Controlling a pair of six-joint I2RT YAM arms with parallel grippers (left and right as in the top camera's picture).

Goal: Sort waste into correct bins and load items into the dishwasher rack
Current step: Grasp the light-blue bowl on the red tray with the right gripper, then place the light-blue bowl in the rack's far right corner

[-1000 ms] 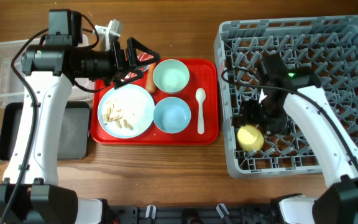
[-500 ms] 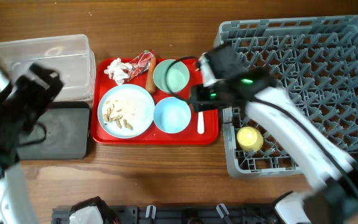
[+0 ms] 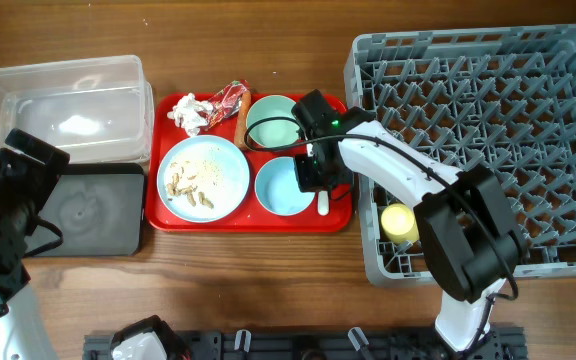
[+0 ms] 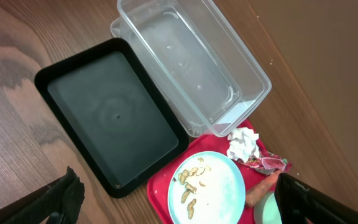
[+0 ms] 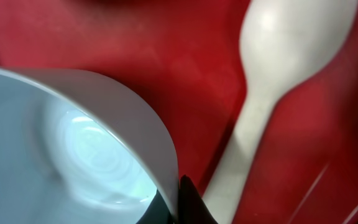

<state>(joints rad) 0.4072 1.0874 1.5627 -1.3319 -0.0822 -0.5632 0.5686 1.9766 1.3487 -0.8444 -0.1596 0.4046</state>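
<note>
My right gripper [image 3: 313, 170] is shut on the right rim of the pale-blue bowl [image 3: 283, 186] on the red tray [image 3: 168, 215]; the rim [image 5: 160, 149] sits pinched between the fingertips. The white spoon [image 5: 278, 56] lies just beside it. A mint bowl [image 3: 273, 122] sits behind, and the plate [image 3: 203, 177] with beige scraps [image 3: 190, 183] to the left. Tissue [image 3: 190, 112], red wrapper [image 3: 228, 98] and sausage [image 3: 241, 125] lie at the tray's back. The yellow cup [image 3: 399, 222] is in the grey rack [image 3: 488, 130]. My left gripper [image 4: 179, 199] hangs open and empty, high above the black tray's left edge [image 4: 207, 190].
The clear tub [image 3: 68, 100] stands at the back left with the black tray [image 3: 98, 210] in front of it, both left of the red tray. My left arm [image 3: 13, 200] overhangs the black tray's left side. The rack fills the right of the table.
My right arm has left the rack, crossed to the red tray and shut on the blue bowl's rim. My left arm has pulled back from the tray to the far left.
</note>
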